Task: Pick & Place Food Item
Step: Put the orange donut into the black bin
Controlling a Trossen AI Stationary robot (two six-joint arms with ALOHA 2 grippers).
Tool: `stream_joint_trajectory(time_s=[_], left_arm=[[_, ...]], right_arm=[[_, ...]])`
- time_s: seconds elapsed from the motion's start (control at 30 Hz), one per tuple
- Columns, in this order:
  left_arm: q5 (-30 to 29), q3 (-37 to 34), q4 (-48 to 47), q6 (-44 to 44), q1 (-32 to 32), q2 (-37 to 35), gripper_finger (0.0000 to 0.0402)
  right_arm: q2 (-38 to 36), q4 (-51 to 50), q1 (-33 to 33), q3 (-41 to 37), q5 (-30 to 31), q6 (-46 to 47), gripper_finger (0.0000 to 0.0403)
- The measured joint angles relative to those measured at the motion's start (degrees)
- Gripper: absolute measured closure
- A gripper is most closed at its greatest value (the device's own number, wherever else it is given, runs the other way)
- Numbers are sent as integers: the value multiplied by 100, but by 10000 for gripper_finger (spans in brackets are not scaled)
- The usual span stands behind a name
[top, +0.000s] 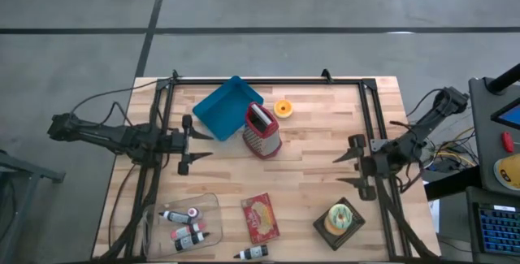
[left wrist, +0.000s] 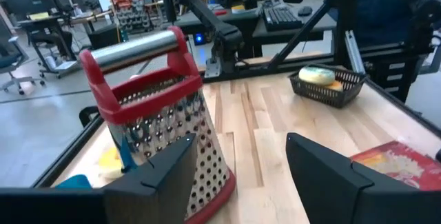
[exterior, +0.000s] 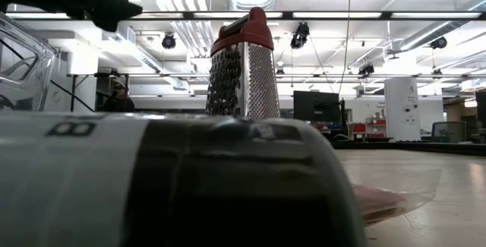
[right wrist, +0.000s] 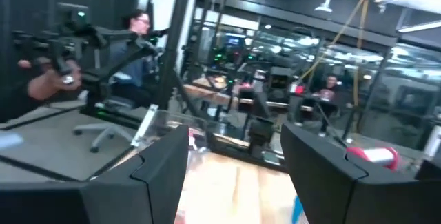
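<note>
Doughnut, frosted and ring-shaped, sits in a small dark basket near the front right corner of the wooden table, well apart from both grippers.

The left gripper reaches in level from the table's left edge, its arm stretched out low over the frame rail, and hangs beside the red-handled grater. Its fingers are spread apart and hold nothing; in the left wrist view the grater stands mostly behind and left of the left finger, with the basket farther off across the boards. The right gripper comes in from the right edge with its arm bent back toward a stand of equipment, and hovers over the right part of the table, above and behind the basket. Its fingers are likewise parted and empty.

The grater stands upright near the table's middle, just beside a blue tray that lies at an angle toward the back. A small yellow and orange piece lies just right of the tray. At the front left a clear container holds small bottles, another bottle lies at the front edge, and a red packet lies flat between the container and the basket.

The table stands on a grey concrete floor. Beyond it the room shows desks, monitors, shelving and ceiling pipes, and a seated person appears in the right wrist view.
</note>
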Motion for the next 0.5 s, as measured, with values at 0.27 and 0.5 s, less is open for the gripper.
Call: stream_joint_trajectory(time_s=[0.27, 0.5], left_arm=[[-13, -111, 98, -20, 0, 70, 174], [-15, -102, 127, -107, -2, 76, 174]], right_arm=[[-21, 570, -350, -543, 54, 5, 177], [-6, 557, -423, -505, 943, -34, 177]])
